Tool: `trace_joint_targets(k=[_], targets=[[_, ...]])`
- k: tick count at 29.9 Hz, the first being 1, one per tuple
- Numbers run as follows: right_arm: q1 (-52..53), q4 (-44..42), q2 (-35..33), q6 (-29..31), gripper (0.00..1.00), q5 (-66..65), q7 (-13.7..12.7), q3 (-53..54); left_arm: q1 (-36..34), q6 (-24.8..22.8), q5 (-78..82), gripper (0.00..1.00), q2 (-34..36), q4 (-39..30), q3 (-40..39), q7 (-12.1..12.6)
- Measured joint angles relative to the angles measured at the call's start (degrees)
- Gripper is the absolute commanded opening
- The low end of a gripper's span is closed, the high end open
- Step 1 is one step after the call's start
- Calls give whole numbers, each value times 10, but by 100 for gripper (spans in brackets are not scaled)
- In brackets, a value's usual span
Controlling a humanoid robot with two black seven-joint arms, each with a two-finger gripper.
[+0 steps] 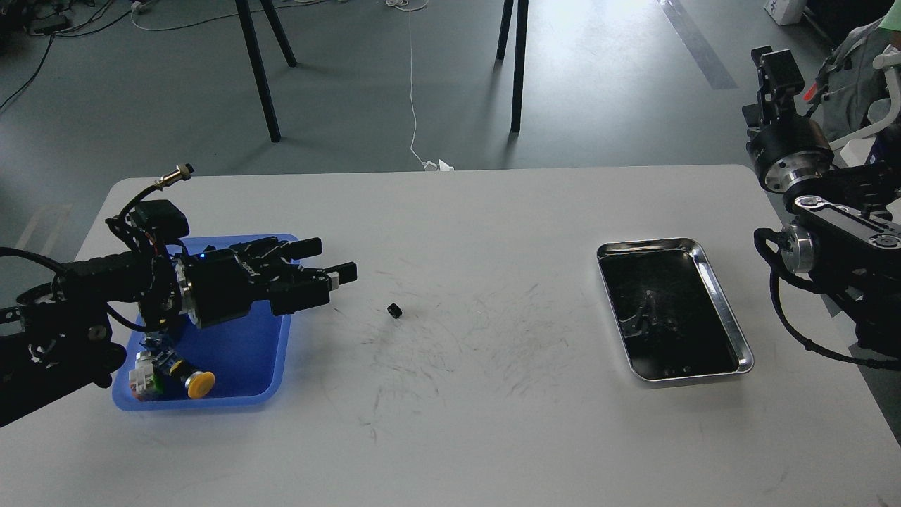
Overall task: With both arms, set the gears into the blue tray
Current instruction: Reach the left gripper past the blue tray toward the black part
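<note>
One small black gear (395, 310) lies on the white table, left of centre. The blue tray (239, 394) sits at the left and holds several push-button switches, among them a yellow-capped one (200, 381). My left gripper (329, 262) hangs over the tray's right rim, pointing right at the gear, a short gap left of it. Its fingers are spread apart and hold nothing. My right gripper (773, 65) is raised high at the far right, beyond the table's back edge, seen end-on and dark.
A shiny steel tray (725, 313) with a dark floor sits at the right of the table. The right arm's joints (830, 239) hang beside its right rim. Black stand legs (257, 70) rise from the floor behind the table.
</note>
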Motion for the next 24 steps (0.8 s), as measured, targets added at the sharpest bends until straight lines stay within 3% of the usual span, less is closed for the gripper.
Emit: trace_joint_targets(k=[24], targets=[[-11, 0, -7, -8, 95, 3, 0, -4, 1, 51, 121, 97, -216, 201, 40, 0]])
